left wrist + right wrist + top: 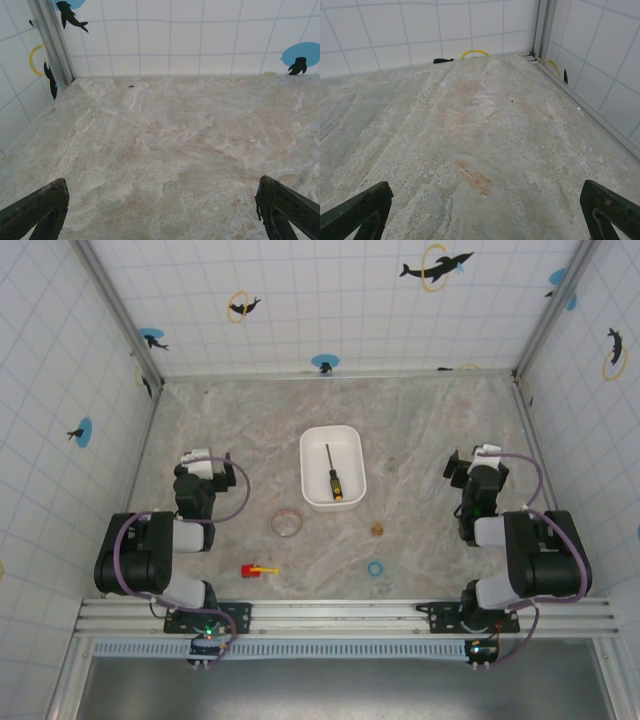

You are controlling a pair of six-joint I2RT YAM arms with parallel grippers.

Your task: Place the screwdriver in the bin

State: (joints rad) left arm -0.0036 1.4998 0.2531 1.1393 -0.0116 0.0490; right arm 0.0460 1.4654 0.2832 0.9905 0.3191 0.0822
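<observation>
The white bin (312, 455) sits at the middle of the stone table. The screwdriver (333, 476) lies inside it, thin dark shaft pointing away and orange-yellow and black handle toward the near rim. My left gripper (204, 457) rests over the table's left side, well apart from the bin; in the left wrist view it (160, 212) is open, with bare table between its fingers (37, 207). My right gripper (477, 456) is over the right side, also apart from the bin, and stands open (484, 212) with nothing between its fingers (610, 207).
A clear round ring (287, 523) lies just left of the bin's near corner. A small red-and-yellow toy piece (258, 570), a blue ring (376, 568) and a small tan piece (378, 529) lie nearer the front. Tiled walls enclose the table on three sides.
</observation>
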